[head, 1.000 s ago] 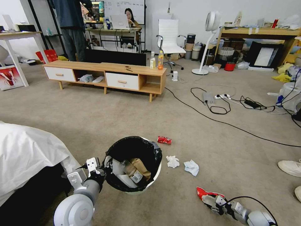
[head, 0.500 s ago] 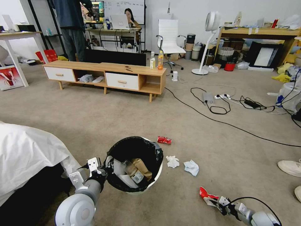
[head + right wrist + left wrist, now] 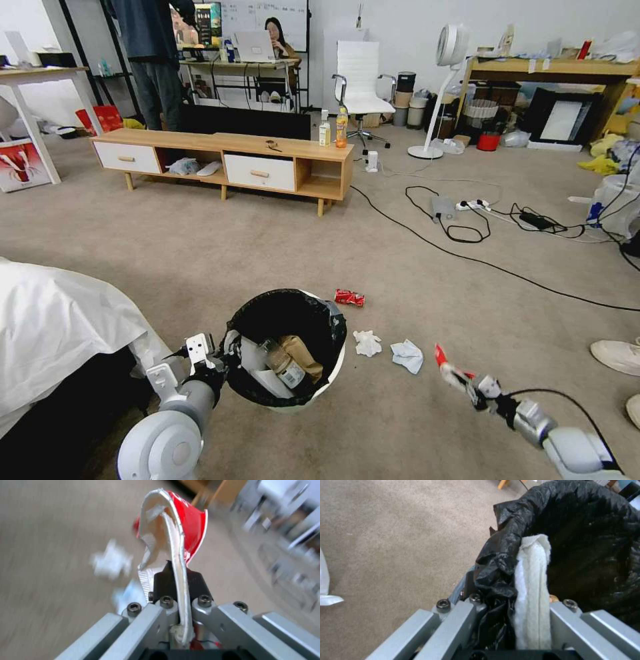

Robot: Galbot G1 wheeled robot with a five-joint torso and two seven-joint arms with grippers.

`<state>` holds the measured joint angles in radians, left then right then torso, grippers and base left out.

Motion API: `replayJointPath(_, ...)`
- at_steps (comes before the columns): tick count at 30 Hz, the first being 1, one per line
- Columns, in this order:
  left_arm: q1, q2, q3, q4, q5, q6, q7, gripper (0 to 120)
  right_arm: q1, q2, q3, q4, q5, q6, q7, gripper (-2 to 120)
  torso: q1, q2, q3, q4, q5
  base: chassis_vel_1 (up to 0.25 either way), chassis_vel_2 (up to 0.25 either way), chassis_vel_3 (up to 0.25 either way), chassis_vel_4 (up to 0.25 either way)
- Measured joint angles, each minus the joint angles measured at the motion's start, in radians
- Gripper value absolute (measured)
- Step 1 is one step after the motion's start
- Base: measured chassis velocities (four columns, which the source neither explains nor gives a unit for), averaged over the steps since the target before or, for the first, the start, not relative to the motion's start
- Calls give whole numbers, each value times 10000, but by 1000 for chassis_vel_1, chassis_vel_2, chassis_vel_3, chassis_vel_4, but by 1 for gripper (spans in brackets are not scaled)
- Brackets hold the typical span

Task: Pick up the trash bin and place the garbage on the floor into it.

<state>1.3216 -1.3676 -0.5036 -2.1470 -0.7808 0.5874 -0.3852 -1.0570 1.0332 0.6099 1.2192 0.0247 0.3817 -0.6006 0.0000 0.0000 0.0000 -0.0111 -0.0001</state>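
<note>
The white trash bin (image 3: 288,293) with its black bag liner hangs tilted just above the floor (image 3: 267,247). My left gripper (image 3: 223,350) is shut on the bin's left rim; the left wrist view shows the fingers clamped over the black bag and white rim (image 3: 533,575). A small bottle (image 3: 283,365) and a crumpled brown paper bag (image 3: 303,357) lie inside. My right gripper (image 3: 463,383) is shut on the flattened red-white paper cup (image 3: 442,358) (image 3: 176,530), held off the carpet to the bin's right. Two tissue wads (image 3: 367,343) (image 3: 407,355) and a crushed red can (image 3: 349,298) lie on the carpet.
A white-sheeted bed (image 3: 60,327) stands close on the left. A low wooden bench (image 3: 227,160) with two upright bottles (image 3: 333,127) stands ahead. Black cables (image 3: 467,227) cross the carpet on the right, and a person's white shoes (image 3: 617,357) are at the right edge.
My right gripper has lifted the red-white cup off the carpet and swung it upward. The left gripper and bin have barely moved.
</note>
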Motion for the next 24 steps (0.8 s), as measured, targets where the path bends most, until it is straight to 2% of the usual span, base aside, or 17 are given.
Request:
replayJointPath(10,156,94,-57,-155,-67,92,-75,7,56,-233,173,2688,1105,108,107,0,0,0,0,0,-1,0,0,0,0)
replayJointPath(12,198,152,-22,-166,-75,148,-104,7,-2,-352,11,3760,1712,122,62,0,0,0,0,3,-1,0,0,0,0)
replayJointPath(15,206,161,0,-166,-76,174,-124,7,-62,-432,-94,4291,2021,120,48,0,0,0,0,3,-1,0,0,0,0)
replayJointPath(17,197,157,67,-164,-82,217,-145,7,-229,-657,-357,5580,2647,-35,39,0,0,0,0,1,-3,0,0,0,0)
replayJointPath(24,126,155,210,-101,-78,257,-164,7,-325,-1081,-977,7153,3754,-661,71,0,0,0,0,1,0,0,0,0,0)
